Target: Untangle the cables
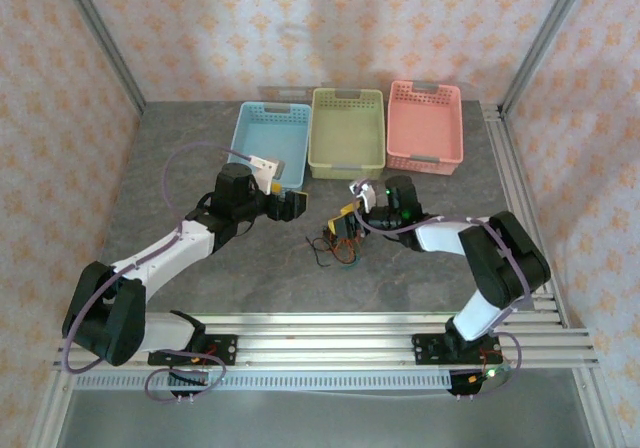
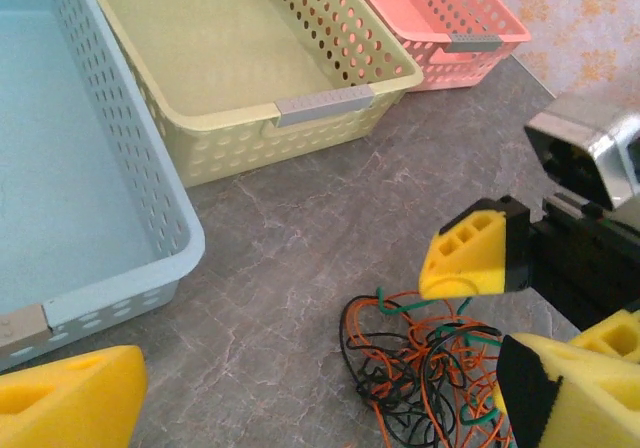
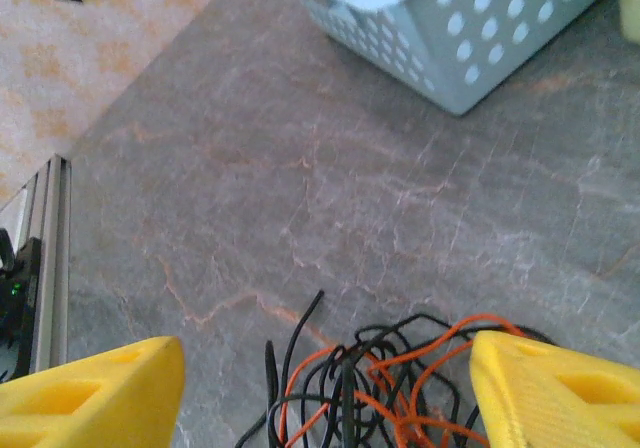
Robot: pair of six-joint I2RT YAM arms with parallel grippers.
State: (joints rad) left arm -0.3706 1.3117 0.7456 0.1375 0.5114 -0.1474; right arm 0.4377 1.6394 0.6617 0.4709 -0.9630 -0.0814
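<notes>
Bolted to silver aluminium rails (image 1: 330,333) at the near edge, both white-and-black arms reach out over the grey stone-patterned table top (image 1: 260,268). On it lies the tangle of thin black, orange-red and green cables (image 1: 340,251), in front of the middle basket and well short of it. The right gripper (image 3: 330,388) hangs low over the tangle, its yellow foam-padded fingers (image 3: 100,393) spread wide with the wires between them; nothing is pinched, and I cannot tell whether a pad touches a wire. The left gripper (image 2: 320,393) hovers beside the tangle on its left, apart from it, jaws likewise spread and empty, near the light blue perforated plastic basket (image 2: 60,168). Next to that basket stand a pale green perforated plastic basket (image 1: 347,133) and a pink perforated plastic basket (image 1: 425,128), in a row by the far wall
</notes>
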